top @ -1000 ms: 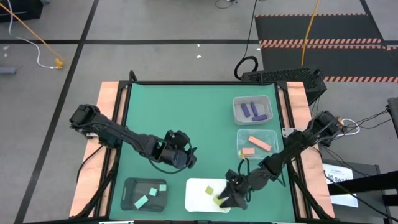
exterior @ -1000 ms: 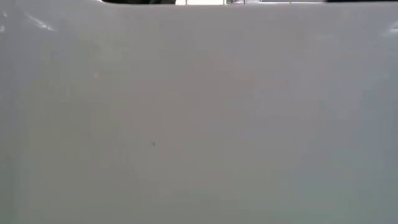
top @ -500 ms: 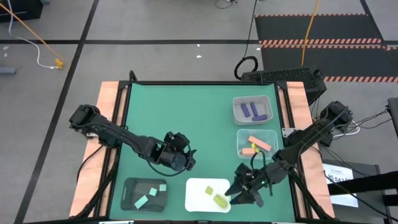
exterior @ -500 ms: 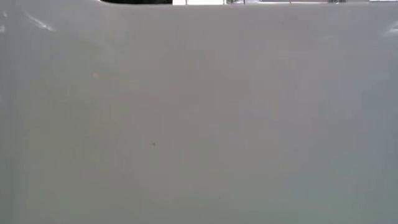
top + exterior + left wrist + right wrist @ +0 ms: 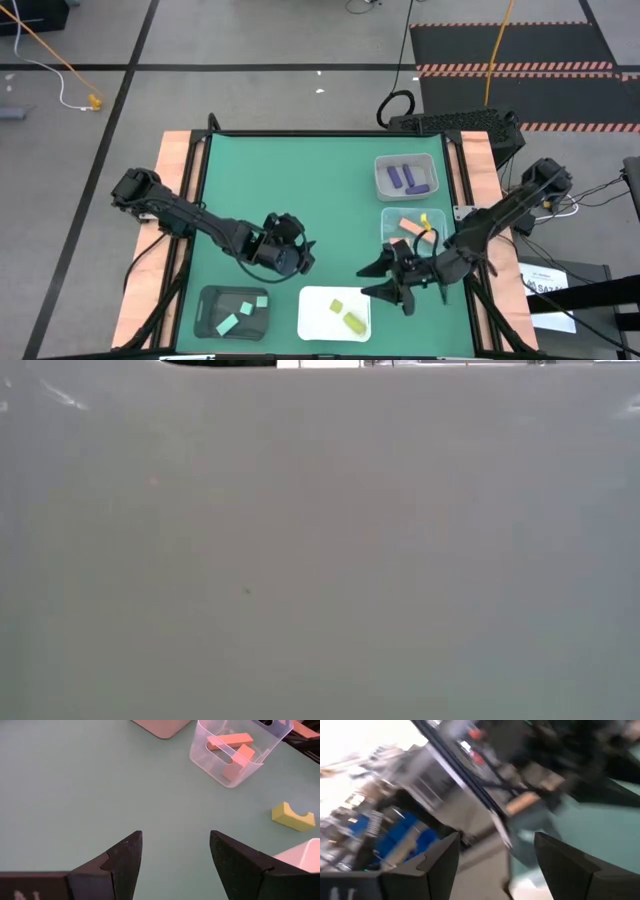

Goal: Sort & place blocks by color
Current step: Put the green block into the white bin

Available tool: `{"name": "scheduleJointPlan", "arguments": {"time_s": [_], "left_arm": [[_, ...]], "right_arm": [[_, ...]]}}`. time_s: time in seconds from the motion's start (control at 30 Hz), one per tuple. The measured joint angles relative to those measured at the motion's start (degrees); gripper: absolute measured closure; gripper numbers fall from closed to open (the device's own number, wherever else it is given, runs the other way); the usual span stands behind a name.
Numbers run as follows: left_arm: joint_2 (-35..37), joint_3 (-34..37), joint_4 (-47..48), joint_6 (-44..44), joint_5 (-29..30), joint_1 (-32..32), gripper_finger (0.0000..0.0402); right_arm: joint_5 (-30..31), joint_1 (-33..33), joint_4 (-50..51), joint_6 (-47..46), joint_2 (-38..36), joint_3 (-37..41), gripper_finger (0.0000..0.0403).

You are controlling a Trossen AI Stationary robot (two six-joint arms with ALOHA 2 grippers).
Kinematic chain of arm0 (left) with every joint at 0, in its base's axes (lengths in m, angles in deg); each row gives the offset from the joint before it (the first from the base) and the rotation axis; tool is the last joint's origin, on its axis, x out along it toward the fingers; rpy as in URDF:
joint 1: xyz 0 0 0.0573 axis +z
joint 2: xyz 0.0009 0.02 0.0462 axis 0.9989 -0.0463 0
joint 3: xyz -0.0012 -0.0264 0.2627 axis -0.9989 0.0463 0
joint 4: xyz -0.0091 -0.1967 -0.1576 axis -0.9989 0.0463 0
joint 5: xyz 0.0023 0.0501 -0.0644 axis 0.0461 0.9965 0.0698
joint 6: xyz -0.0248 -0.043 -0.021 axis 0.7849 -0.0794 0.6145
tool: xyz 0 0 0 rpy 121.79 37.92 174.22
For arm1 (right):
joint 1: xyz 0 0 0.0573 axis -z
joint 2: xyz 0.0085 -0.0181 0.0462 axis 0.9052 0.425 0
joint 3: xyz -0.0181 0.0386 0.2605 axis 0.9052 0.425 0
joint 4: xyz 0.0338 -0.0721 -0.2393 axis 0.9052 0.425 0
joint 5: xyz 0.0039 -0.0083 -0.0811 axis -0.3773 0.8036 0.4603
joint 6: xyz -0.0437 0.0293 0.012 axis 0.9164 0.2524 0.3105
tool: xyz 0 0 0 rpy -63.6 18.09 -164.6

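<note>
My left gripper (image 5: 303,252) (image 5: 175,851) is open and empty, low over the green mat left of centre. My right gripper (image 5: 364,281) (image 5: 496,851) is open and empty, above the mat just beyond the white tray (image 5: 312,322). That tray holds two yellow blocks (image 5: 337,305) (image 5: 354,322). A yellow arch block (image 5: 292,816) lies on the mat between the white tray and the clear tray of salmon blocks (image 5: 231,749) (image 5: 410,232). Mint blocks (image 5: 238,319) lie in the black tray (image 5: 210,300). Purple blocks (image 5: 407,177) lie in the far clear tray.
The four trays line the mat's near edge and right side, and the mat's far and left parts are bare green (image 5: 280,180). A pale surface fills the whole low view (image 5: 320,560). The right arm (image 5: 490,225) reaches in past the salmon tray.
My right gripper has left a yellow block lying in the white tray. It has drawn back toward the table's right edge, then gone toward the far edge, and has turned until its fingers point toward the table's left.
</note>
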State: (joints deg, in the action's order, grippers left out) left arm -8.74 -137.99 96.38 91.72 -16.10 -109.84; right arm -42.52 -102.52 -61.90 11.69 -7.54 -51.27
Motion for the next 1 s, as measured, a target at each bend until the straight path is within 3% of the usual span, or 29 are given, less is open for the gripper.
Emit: {"name": "scheduleJointPlan", "arguments": {"time_s": [0.27, 0.47, 0.6, 0.77, 1.0], "left_arm": [[0.0, 0.0, 0.6, 0.5, 0.0, -0.5, 0.0170], [0.0, 0.0, 0.6, 1.2, 0.0, -0.4, 0.0170], [0.0, 0.0, 0.6, 1.2, 0.0, -0.4, 0.0170], [0.0, 0.0, 0.6, 1.3, 0.0, -0.4, 0.0170], [0.0, 0.0, 0.6, 1.3, 0.0, -0.4, 0.0170]], "right_arm": [[-0.7, -0.7, 37.1, -22.7, -8.2, 0.0, 0.0158], [-12.8, -0.8, 57.4, -44.0, -8.0, 0.0, 0.0158], [-18.7, -0.8, 61.6, -52.0, -4.7, 0.0, 0.0158], [-24.1, -0.8, 57.9, -54.6, 0.7, 0.0, 0.0158], [-25.8, -0.8, 56.6, -56.4, 7.7, 0.0, 0.0158]]}}
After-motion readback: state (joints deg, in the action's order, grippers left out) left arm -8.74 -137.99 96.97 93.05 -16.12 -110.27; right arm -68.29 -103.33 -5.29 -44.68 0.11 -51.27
